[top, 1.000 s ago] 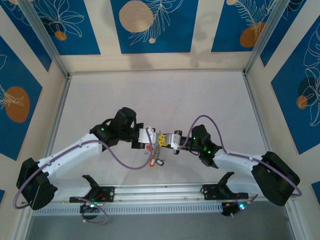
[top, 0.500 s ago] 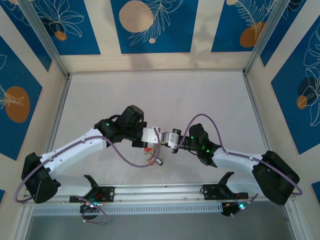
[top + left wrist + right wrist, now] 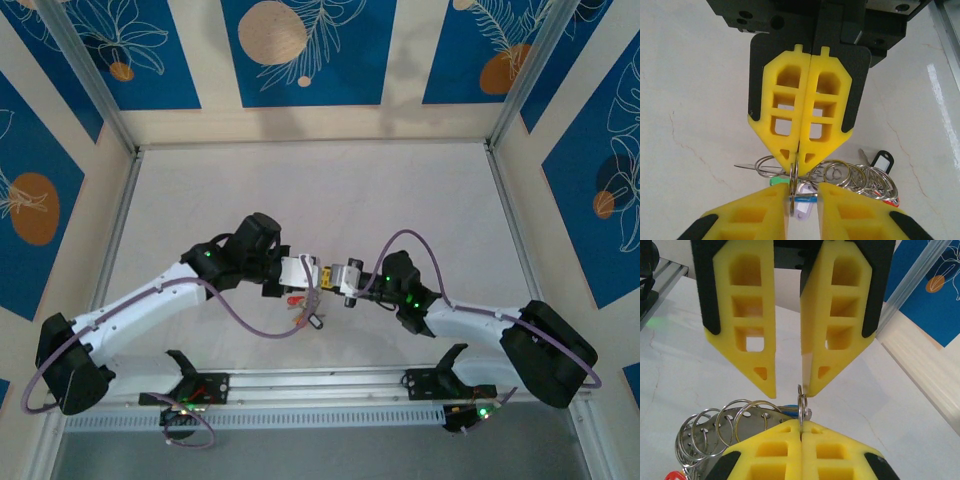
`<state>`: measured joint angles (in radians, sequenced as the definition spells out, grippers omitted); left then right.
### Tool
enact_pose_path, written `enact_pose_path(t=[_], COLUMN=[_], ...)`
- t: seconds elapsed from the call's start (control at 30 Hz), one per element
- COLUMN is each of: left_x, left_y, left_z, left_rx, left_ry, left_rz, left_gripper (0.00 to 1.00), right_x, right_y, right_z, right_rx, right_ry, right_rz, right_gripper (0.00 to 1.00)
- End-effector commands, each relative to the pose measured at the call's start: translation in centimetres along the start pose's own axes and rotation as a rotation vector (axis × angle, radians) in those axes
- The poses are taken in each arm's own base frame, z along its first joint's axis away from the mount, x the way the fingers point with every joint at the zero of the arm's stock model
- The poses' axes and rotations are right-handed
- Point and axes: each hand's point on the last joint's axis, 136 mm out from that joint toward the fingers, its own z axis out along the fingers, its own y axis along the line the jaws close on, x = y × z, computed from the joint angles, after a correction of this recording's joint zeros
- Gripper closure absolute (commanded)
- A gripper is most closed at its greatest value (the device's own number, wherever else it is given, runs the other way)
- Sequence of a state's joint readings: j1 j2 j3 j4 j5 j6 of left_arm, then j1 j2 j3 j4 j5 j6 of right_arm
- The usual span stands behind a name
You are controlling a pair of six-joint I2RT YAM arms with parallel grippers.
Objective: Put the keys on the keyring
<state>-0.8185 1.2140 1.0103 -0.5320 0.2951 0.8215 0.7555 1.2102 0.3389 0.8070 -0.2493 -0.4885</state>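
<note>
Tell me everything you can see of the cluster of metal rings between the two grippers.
The rings are thin, shiny silver wire loops, several overlapping in a row like a coil, over the pale table. Plastic tags sit among them: a black tag, a red tag, a white tag. One ring, seen edge-on, is pinched in the shut right gripper; the open left gripper flanks it, contact unclear.

Two tools [image 3: 789,390] [image 3: 801,432], one keyring [image 3: 801,402], one bunch of keys [image 3: 865,176] (tangled, uncounted)
</note>
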Motion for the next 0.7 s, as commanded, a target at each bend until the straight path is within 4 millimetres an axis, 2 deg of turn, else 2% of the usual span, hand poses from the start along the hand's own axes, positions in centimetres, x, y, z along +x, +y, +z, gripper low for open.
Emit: enact_pose_path(t=[0.0,0.33,0.5,0.53,0.6,0.67], left_x=[0.0,-0.3,-0.4,-0.3,0.1,0.5], left_y=[0.0,0.6,0.9,1.0,1.0,1.1], left_z=[0.2,0.6,0.5,0.4,0.2,0.1], left_rx=[0.000,-0.026,-0.045,-0.046,-0.041,-0.044], left_ry=[-0.015,-0.035,-0.043,-0.032,0.006,0.037], left_rz=[-0.030,-0.038,-0.027,-0.019,-0.009,-0.007], left_gripper=[0.80,0.82,1.00,1.00,1.00,1.00], right_x=[-2.6,-3.4,-3.1,-2.9,-2.1,-1.4], right_y=[-0.7,-0.1,-0.1,-0.2,-0.5,-0.8], right_z=[-0.6,-1.1,-1.0,-1.0,-0.8,-0.6], right_rx=[0.022,-0.004,-0.001,0.002,0.018,0.034], right_ry=[-0.109,-0.156,-0.140,-0.128,-0.082,-0.035], right_rz=[-0.039,-0.054,-0.056,-0.054,-0.051,-0.044], right_gripper=[1.00,1.00,1.00,1.00,0.89,0.85])
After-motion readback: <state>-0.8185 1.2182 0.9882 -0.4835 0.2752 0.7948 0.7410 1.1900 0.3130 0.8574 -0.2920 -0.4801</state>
